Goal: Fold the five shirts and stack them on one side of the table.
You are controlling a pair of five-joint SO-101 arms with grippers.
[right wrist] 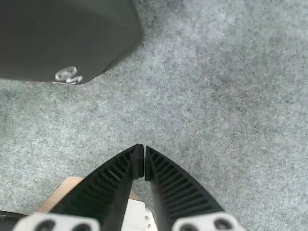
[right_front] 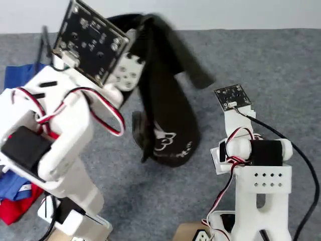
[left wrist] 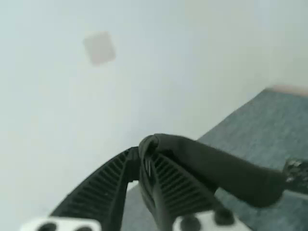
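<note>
A black shirt [right_front: 168,115] with a white print hangs lifted off the grey table, its lower end still resting on the cloth-covered surface. My left gripper [left wrist: 144,150] is raised high toward the wall and shut on a fold of the black shirt [left wrist: 216,168]. The left arm [right_front: 60,130] stands tall at the left in the high view. My right gripper [right wrist: 143,153] is shut with nothing in it, low over bare grey table, near the front right. The hanging end of the black shirt [right wrist: 62,38] lies a short way to the left of it.
Blue cloth [right_front: 17,75] and a red and blue pile [right_front: 12,201] lie at the table's left edge, partly behind the left arm. The right arm's base [right_front: 261,191] and a tan board [right_front: 185,232] sit at the front. Bare grey table [right_front: 281,70] spreads at the back right.
</note>
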